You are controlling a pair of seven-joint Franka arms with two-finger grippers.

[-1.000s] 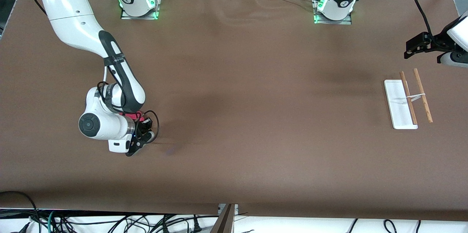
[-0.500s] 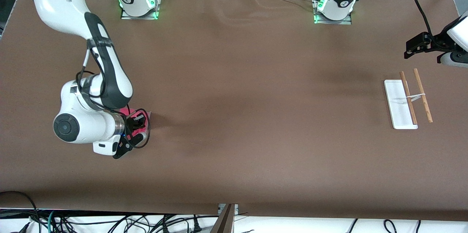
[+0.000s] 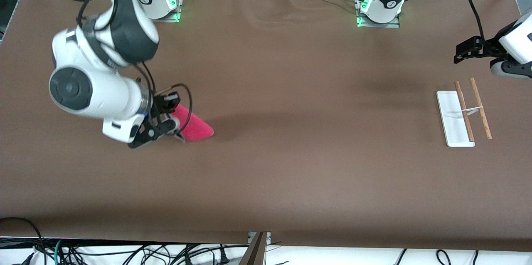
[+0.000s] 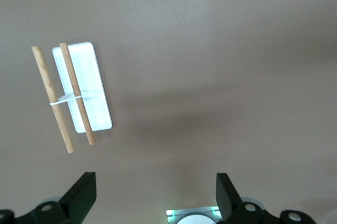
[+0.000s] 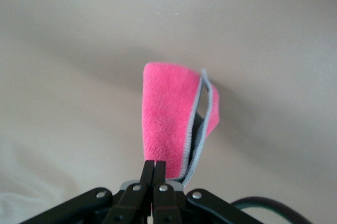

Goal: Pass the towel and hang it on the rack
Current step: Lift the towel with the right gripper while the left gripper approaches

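My right gripper (image 3: 176, 125) is shut on one edge of the bright pink towel (image 3: 193, 127) and holds it up over the table at the right arm's end. In the right wrist view the towel (image 5: 171, 116) hangs folded from the closed fingertips (image 5: 154, 167), its grey stitched edge showing. The rack (image 3: 465, 112), a white base with two wooden rods, stands at the left arm's end; it also shows in the left wrist view (image 4: 73, 95). My left gripper (image 3: 463, 53) is open and empty, in the air near the rack.
The brown table (image 3: 291, 132) has two arm bases with green lights (image 3: 158, 5) (image 3: 380, 7) along the edge farthest from the front camera. Cables hang below the nearest table edge.
My right gripper has risen from the table and lifted the pink towel, which was under the hand before. The left gripper has shifted slightly.
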